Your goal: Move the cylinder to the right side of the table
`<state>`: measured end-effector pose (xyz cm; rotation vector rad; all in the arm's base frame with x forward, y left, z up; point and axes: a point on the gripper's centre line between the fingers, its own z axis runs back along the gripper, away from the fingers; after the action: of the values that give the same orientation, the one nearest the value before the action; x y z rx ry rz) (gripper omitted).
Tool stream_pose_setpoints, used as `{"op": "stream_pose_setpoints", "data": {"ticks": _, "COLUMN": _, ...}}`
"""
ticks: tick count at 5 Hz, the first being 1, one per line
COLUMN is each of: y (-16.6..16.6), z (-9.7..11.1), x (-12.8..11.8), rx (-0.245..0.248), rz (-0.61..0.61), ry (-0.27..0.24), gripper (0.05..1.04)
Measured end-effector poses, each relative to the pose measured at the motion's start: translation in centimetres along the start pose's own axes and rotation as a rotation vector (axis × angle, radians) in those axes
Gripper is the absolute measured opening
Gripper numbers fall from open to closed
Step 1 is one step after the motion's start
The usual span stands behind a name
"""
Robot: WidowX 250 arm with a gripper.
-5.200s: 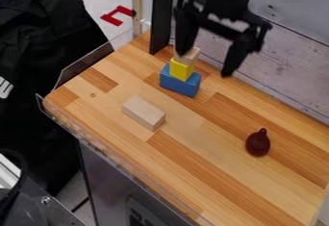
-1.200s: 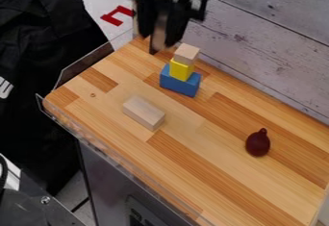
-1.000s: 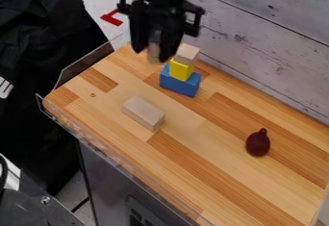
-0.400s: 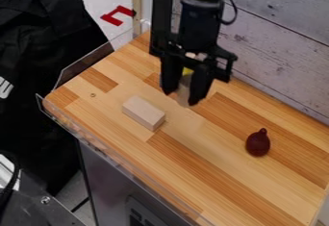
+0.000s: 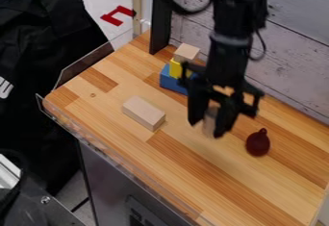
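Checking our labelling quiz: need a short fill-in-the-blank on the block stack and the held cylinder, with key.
1. The stack's wooden top block rests on the ____ block.
2. The stack's bottom block is coloured ____.
3. In the picture, the cylinder in the hand is to the ____ of the dark red object.

Missing words: yellow; blue; left.

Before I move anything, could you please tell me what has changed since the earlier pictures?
The pincer, empty at first, now holds the pale cylinder and has carried it rightward in the view and nearer the camera. The block stack, loose wooden block and dark red object stayed put.
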<state>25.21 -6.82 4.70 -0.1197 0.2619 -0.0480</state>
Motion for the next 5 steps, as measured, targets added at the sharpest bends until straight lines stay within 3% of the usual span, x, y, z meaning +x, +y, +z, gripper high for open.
{"op": "stream_pose_setpoints", "data": {"ticks": 2, "y": -0.8, "z": -3.1, "x": 1.1, "rx": 0.007, "rz": -0.007, "ry": -0.001, "gripper": 0.493}}
{"op": "stream_pose_setpoints", "data": {"ticks": 5, "y": 0.0, "z": -4.4, "x": 0.6, "rx": 0.007, "rz": 0.06, "ry": 0.016, "gripper": 0.493}}
